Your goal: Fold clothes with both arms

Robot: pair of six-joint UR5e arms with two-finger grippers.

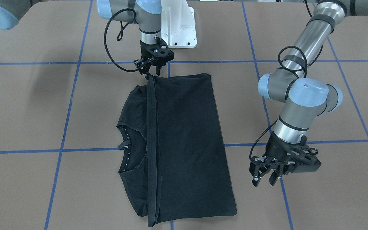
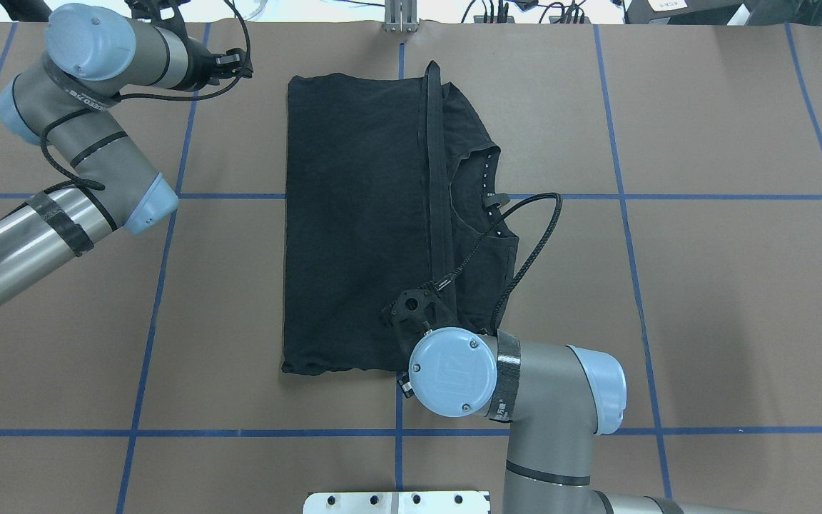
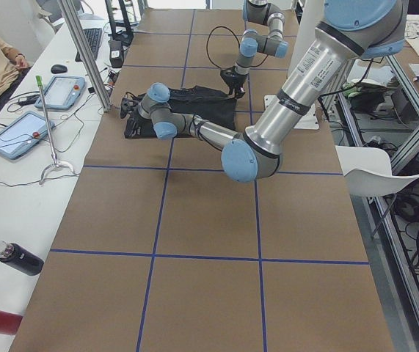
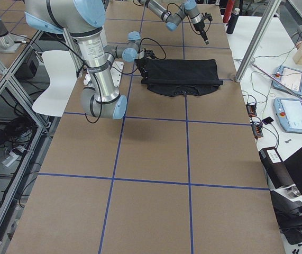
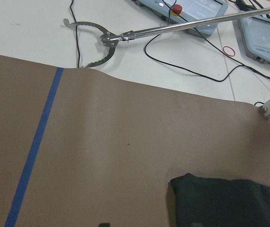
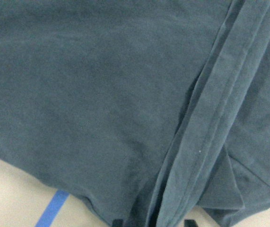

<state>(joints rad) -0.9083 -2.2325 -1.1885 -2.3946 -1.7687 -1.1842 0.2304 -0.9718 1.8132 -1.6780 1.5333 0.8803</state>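
The black T-shirt (image 1: 184, 134) lies flat on the brown counter (image 1: 27, 105), folded into a long rectangle, with one layer turned over the rest so that its hem band (image 1: 152, 127) runs as a raised strip down the length of the cloth. The right gripper (image 1: 152, 71) stands nearly upright over the end of that strip, at the shirt edge nearest the white base pedestal (image 1: 179, 28). Its fingers are spread. In its own wrist view the two tips show apart at the bottom edge, with the band lying between them, and whether they touch the cloth cannot be told. From this gripper the shirt stretches away across the counter. The open collar (image 1: 129, 143), with its row of white dots, lies to the gripper's outer side of the band, and the smooth folded panel lies on the other side. The left gripper (image 1: 265, 179) hangs over bare counter, just off the shirt's far corner and well apart from the right gripper. Its fingers are spread too and hold nothing. In its wrist view only that corner of the shirt shows, low and to one side. A blue tape line (image 5: 35, 142) crosses the counter on the other side, and a long metal grabber tool (image 5: 172, 28) lies on the white table beyond the counter's edge.
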